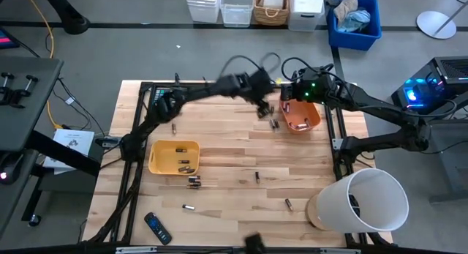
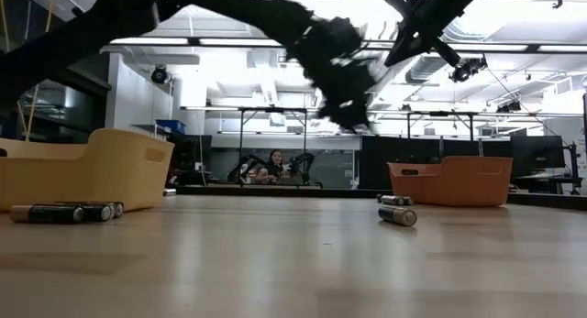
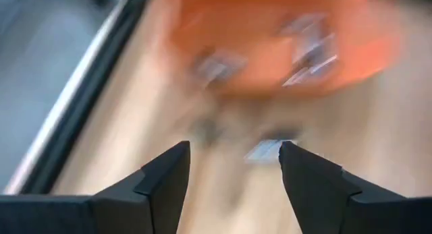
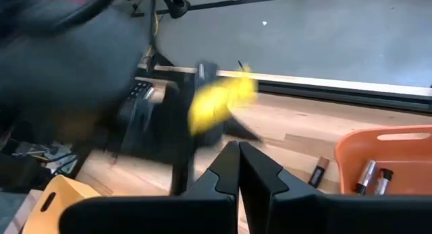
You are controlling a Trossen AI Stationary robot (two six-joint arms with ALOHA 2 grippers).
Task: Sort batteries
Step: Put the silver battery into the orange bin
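Small dark and silvery batteries lie scattered on the wooden table: three (image 1: 274, 124) beside the orange bin (image 1: 311, 122), others near the yellow bin (image 1: 194, 182) and toward the near edge (image 1: 288, 204). Several lie inside the yellow bin (image 1: 157, 160), and some in the orange bin (image 4: 372, 177). My left gripper (image 3: 233, 150) is open and hovers above the batteries (image 3: 266, 150) in front of the orange bin (image 3: 270, 52); its view is blurred. My right gripper (image 4: 237, 148) is shut and empty, raised above the table's far side by the orange bin (image 4: 388, 150).
A dark calculator (image 1: 157, 94) sits at the far left corner and a black remote (image 1: 157, 228) at the near left. A tall white bucket (image 1: 365, 201) stands at the near right corner. A black frame rail (image 1: 338, 129) borders the table. My two arms are close together over the far side.
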